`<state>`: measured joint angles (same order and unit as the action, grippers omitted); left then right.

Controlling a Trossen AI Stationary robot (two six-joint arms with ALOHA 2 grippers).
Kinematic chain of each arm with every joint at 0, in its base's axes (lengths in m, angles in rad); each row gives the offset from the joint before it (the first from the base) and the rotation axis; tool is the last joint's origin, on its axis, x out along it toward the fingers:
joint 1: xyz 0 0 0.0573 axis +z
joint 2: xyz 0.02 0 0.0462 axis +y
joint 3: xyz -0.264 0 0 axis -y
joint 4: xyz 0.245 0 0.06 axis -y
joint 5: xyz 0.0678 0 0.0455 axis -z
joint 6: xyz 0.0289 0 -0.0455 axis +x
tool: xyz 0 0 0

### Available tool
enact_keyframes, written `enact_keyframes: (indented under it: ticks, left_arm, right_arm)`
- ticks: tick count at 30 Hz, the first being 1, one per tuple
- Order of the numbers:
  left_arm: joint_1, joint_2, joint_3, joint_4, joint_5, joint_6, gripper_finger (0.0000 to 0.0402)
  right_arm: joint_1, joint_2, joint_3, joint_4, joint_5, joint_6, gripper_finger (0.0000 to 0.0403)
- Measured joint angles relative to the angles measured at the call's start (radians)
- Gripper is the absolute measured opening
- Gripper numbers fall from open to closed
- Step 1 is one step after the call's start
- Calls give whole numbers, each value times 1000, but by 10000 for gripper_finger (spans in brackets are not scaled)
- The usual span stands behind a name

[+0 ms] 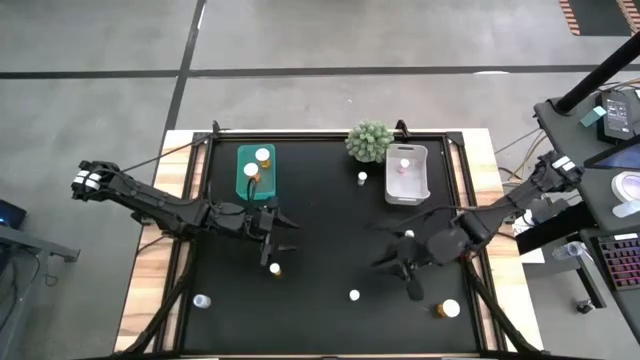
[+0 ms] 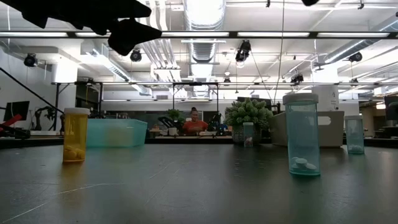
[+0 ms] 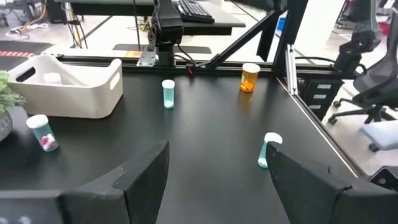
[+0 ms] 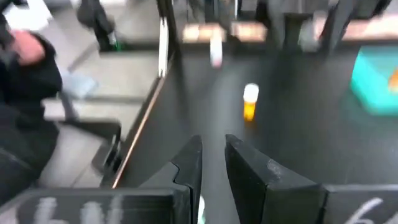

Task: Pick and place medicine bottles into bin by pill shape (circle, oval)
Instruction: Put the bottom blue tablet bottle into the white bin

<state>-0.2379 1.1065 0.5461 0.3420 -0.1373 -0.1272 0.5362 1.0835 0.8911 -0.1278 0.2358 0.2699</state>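
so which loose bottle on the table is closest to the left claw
The amber-orange bottle with a white cap, standing just below the open left claw in the high view; the other loose bottles stand farther off.

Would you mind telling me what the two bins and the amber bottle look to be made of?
White bin: probably matte moulded plastic, opaque with a cut-out handle. Teal bin: likely translucent plastic, since light glows through it. Amber bottle: seemingly clear tinted plastic, with pills visible inside.

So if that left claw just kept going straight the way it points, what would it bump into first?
Probably nothing soon: the open left claw faces bare black tabletop. The small teal white-capped bottle sits slightly off that line, though depth is hard to judge.
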Motion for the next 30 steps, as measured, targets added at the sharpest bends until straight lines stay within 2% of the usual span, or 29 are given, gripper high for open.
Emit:
enact_keyframes:
  ticks: [5,8,12,15,18,23,26,30]
  left_arm:
    - [0,0,0,4,-2,-24,251]
    - [0,0,0,26,-3,-26,251]
    - [0,0,0,94,-3,-26,251]
    - [0,0,0,143,-3,-24,251]
    - [0,0,0,167,-3,-23,251]
    - [0,0,0,165,-3,-23,251]
    - [0,0,0,164,-2,-22,251]
    - [0,0,0,165,-2,-20,251]
  right_arm:
    - [61,129,171,-312,3,140,61]
    - [107,213,257,-413,-1,195,61]
    - [177,320,340,-417,6,177,61]
    - [212,387,376,-421,68,163,61]
    - [219,433,396,-422,136,140,61]
    - [203,477,399,-423,160,129,62]
    - [171,486,398,-440,152,133,76]
    - [135,504,398,-500,148,172,116]
